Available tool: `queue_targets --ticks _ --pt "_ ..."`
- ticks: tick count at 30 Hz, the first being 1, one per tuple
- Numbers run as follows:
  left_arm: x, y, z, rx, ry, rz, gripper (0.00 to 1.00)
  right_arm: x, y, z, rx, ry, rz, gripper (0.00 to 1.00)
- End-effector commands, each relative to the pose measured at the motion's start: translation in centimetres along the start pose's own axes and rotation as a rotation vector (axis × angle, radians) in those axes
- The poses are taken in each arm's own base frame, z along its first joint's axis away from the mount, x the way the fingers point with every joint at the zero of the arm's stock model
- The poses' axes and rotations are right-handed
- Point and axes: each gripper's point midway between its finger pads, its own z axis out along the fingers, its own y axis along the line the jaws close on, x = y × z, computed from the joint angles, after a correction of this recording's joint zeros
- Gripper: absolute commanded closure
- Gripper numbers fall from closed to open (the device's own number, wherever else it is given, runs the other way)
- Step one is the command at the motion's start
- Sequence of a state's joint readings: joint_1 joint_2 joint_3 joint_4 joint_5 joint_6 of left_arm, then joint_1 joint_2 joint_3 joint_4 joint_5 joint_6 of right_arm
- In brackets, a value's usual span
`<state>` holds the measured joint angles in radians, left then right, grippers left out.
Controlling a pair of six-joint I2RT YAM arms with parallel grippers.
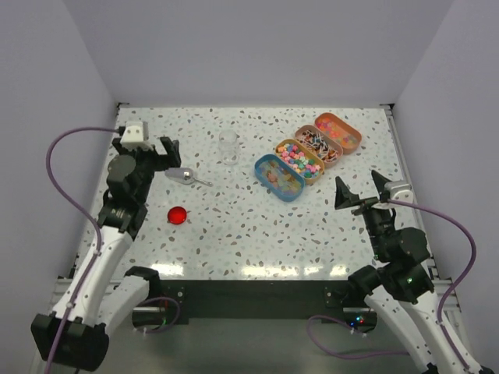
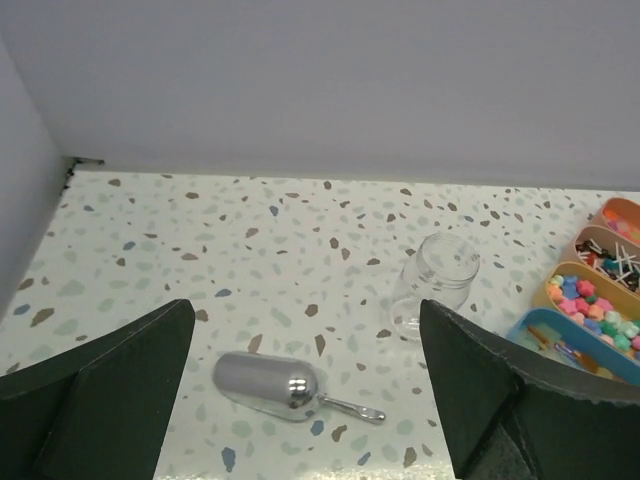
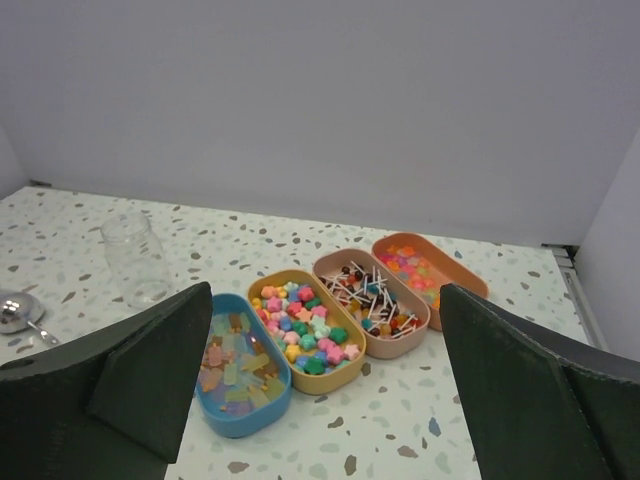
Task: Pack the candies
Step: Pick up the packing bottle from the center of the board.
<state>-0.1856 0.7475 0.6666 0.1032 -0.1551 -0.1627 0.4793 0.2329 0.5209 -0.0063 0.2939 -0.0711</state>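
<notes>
Progress: I judge nothing packed yet; jar (image 1: 228, 146) looks empty, scoop (image 1: 181, 175) lies on the counter (image 1: 234, 234).
Candies (image 1: 300, 158): in four tins (image 1: 258, 165), right of jar.
Fingers: left fingers (image 1: 167, 149) and right fingers (image 1: 341, 192) spread apart, empty.

The speckled terrazzo table (image 1: 312, 234) carries a silver scoop (image 1: 181, 175) lying on its left part, with a red round lid (image 1: 177, 215) nearer the front edge and apart from it. A clear glass jar (image 1: 228, 146) stands upright and open towards the middle. To its right, four oval tins sit side by side in a diagonal row, each holding candies (image 3: 300, 325): blue tin (image 3: 240, 428), yellow tin (image 3: 335, 383), pink tin (image 3: 395, 350), orange tin (image 3: 475, 285).
</notes>
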Motion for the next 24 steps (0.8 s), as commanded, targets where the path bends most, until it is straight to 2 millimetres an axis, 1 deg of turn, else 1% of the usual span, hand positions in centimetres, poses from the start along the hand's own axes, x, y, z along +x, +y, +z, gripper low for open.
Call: queue_targets --ticks 1,2,3,5,6,8,9,11,12,13,14,15,16,17,18,20,21,23,24 --pt "-0.8 -2.7 2.8 0.087 0.126 -0.078 0.00 -0.7 0.6 0.0 -0.023 -0.035 0.031 0.01" --pt "0.0 -2.9 3.3 0.081 0.179 -0.094 0.00 -0.8 0.5 -0.1 -0.020 -0.041 0.034 0.01" --pt "-0.3 -3.3 4.7 0.086 0.202 -0.098 0.00 -0.8 0.5 -0.2 -0.019 -0.043 0.030 0.01" --pt "0.3 -4.4 5.9 0.128 0.253 -0.110 0.00 -1.0 0.5 -0.4 -0.024 -0.055 0.032 0.01" --pt "0.7 -4.9 7.2 0.134 0.291 -0.116 0.00 -1.0 0.5 -0.5 -0.022 -0.056 0.032 0.01" --pt "1.8 -6.1 8.2 0.171 0.359 -0.140 0.00 -1.1 0.4 -0.7 -0.020 -0.061 0.034 0.01" --pt "2.1 -7.3 9.6 0.209 0.392 -0.144 0.02 -1.1 0.4 -0.7 -0.019 -0.060 0.032 0.01" --pt "3.0 -8.8 10.7 0.236 0.439 -0.144 0.04 -1.2 0.3 -0.9 -0.020 -0.064 0.032 0.01" --pt "3.8 -9.3 11.9 0.233 0.474 -0.139 0.10 -1.2 0.3 -0.9 -0.019 -0.067 0.032 0.01" --pt "4.3 -9.8 12.4 0.236 0.494 -0.136 0.13 -1.2 0.3 -0.9 -0.021 -0.065 0.032 0.01" --pt "5.1 -10.4 12.6 0.245 0.529 -0.131 0.19 -1.2 0.3 -1.0 -0.021 -0.065 0.030 0.01" --pt "5.9 -10.9 13.7 0.250 0.554 -0.131 0.21 -1.2 0.3 -1.0 -0.018 -0.065 0.030 0.01" --pt "6.4 -11.2 14.1 0.253 0.569 -0.130 0.24 -1.1 0.3 -1.0 -0.023 -0.064 0.029 0.01" --pt "7.1 -11.6 14.3 0.256 0.596 -0.126 0.29 -1.1 0.3 -1.0 -0.020 -0.064 0.029 0.01" --pt "7.7 -12.0 15.2 0.255 0.611 -0.122 0.33 -1.1 0.3 -0.9 -0.021 -0.061 0.028 0.01" --pt "8.8 -12.7 15.5 0.259 0.645 -0.106 0.40 -1.0 0.4 -0.9 -0.023 -0.057 0.026 0.01" --pt "9.4 -13.0 16.2 0.255 0.657 -0.097 0.45 -0.9 0.4 -0.8 -0.023 -0.055 0.026 0.01" --pt "10.4 -13.2 16.6 0.244 0.680 -0.074 0.48 -0.6 0.5 -0.7 -0.026 -0.044 0.022 0.01" --pt "11.0 -13.0 17.2 0.219 0.686 -0.062 0.51 -0.6 0.5 -0.7 -0.027 -0.045 0.021 0.01"
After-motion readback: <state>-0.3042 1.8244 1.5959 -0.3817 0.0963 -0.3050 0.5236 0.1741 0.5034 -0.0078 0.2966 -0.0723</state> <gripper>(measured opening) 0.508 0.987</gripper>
